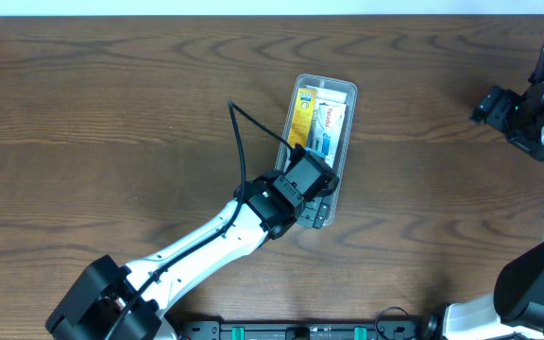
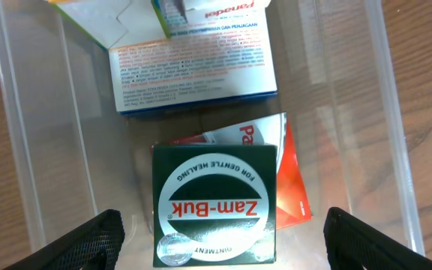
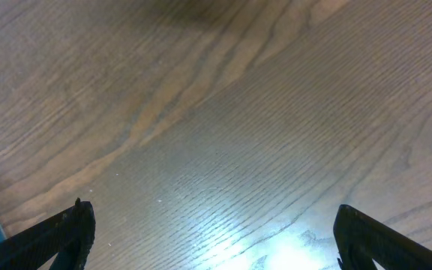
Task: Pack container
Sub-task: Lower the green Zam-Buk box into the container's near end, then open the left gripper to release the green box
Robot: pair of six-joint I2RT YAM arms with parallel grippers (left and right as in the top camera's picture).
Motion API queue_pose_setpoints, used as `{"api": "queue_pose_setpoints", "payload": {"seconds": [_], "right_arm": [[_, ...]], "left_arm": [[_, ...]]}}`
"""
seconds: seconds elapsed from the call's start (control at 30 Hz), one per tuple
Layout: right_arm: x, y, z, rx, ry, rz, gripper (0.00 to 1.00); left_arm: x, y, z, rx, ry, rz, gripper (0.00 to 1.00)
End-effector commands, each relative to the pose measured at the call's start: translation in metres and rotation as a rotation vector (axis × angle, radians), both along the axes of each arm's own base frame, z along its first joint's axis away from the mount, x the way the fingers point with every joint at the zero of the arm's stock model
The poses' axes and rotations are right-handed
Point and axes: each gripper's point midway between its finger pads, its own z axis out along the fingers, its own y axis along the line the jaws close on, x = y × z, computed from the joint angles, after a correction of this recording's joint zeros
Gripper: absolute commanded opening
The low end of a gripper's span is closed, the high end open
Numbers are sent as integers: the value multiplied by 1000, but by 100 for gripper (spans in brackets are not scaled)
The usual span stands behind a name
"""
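Packing looks nearly done: the container [image 1: 327, 82] mid-tabletop already holds several boxes, left pincer [image 2: 223, 234] hangs released over the Zam-Buk box [image 2: 214, 202], right pincer [image 3: 216, 232] spread empty near the right edge.

- The table [image 1: 111, 113] is dark brown wood with plain grain, smooth, with a soft sheen under the light.
- The container [image 2: 40, 127] is clear plastic, glossy, and its walls catch pale glare.
- The Zam-Buk box [image 2: 214, 206] is smooth printed card, dark green.
- The white carton [image 2: 193, 75] looks like matt printed card.
- The left claw [image 2: 220, 251] has black pads [image 2: 88, 244] with a rough, mesh-like texture.
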Motion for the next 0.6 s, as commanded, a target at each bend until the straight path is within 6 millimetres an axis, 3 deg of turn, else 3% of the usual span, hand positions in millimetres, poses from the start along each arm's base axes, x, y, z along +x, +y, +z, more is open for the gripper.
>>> {"api": "queue_pose_setpoints", "payload": {"seconds": [0.0, 0.1, 0.27, 0.5, 0.57], "right_arm": [[0, -1, 1, -4, -2, -9, 99], [0, -2, 1, -5, -3, -10, 99], [0, -2, 1, -5, -3, -9, 99], [0, -2, 1, -5, -3, -10, 99], [0, -2, 1, -5, -3, -9, 99]], "left_arm": [[10, -8, 14, -25, -46, 5, 86], [14, -12, 26, -45, -76, -10, 86], [18, -15, 66, -88, -157, -55, 87], [15, -9, 105, -136, -246, -76, 87], [13, -6, 112, -138, -264, -92, 96]]}}
